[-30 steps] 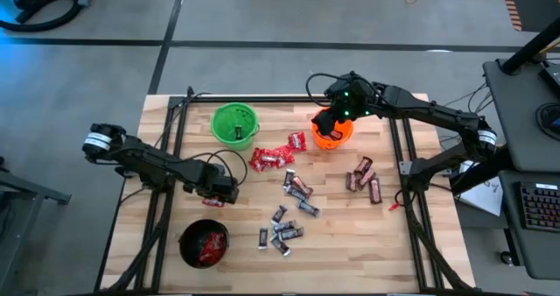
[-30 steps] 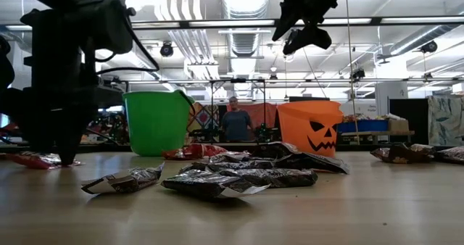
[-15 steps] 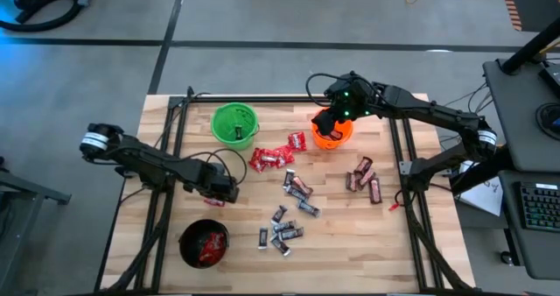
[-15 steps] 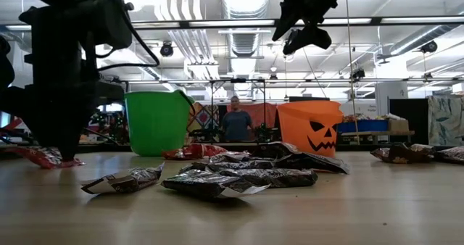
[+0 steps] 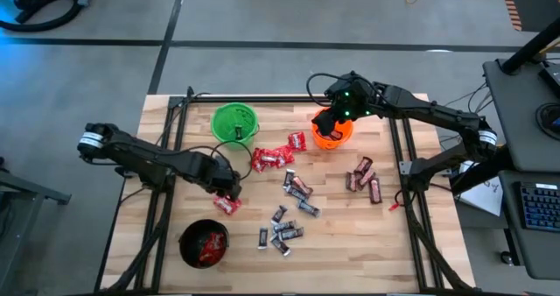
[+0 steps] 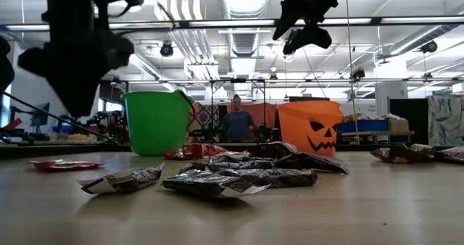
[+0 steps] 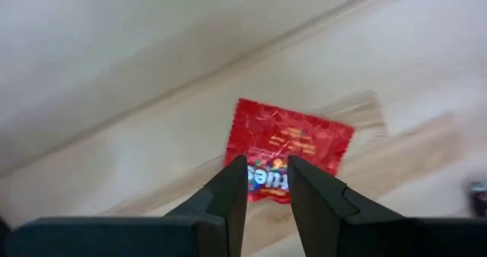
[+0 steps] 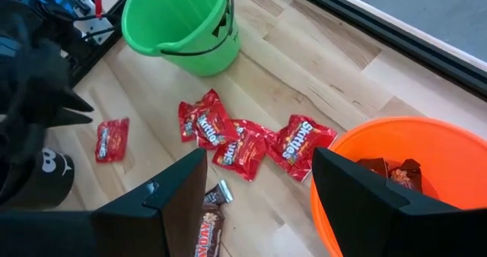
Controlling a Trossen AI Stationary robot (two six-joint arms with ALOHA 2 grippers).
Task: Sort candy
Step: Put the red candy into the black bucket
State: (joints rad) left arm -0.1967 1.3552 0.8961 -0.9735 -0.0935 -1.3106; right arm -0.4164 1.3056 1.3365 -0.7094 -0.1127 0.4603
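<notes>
My left gripper (image 5: 225, 188) (image 7: 268, 187) hangs above a bright red squarish packet (image 5: 227, 205) (image 7: 289, 152) that lies flat on the wood (image 6: 65, 164). Its fingers are open by a narrow gap and touch nothing. My right gripper (image 5: 338, 112) (image 8: 259, 204) stands part open over the orange bucket (image 5: 332, 132) (image 8: 411, 173), high above it in the low view (image 6: 301, 27). More red packets (image 5: 271, 158), black-silver bars (image 5: 282, 230) and dark brown-red bars (image 5: 363, 175) lie loose on the table. Dark bars (image 8: 384, 169) lie inside the orange bucket.
A green bucket (image 5: 234, 123) (image 6: 156, 122) stands near the far edge. A black bucket (image 5: 203, 243) holding red packets stands near the front left. Black rails (image 5: 171, 156) run along both table sides. A person (image 6: 235, 122) stands in the room behind.
My left gripper has risen from the table. The red packet that lay under its fingertips now lies flat and free, a little farther right and nearer the front edge. My right arm has kept still.
</notes>
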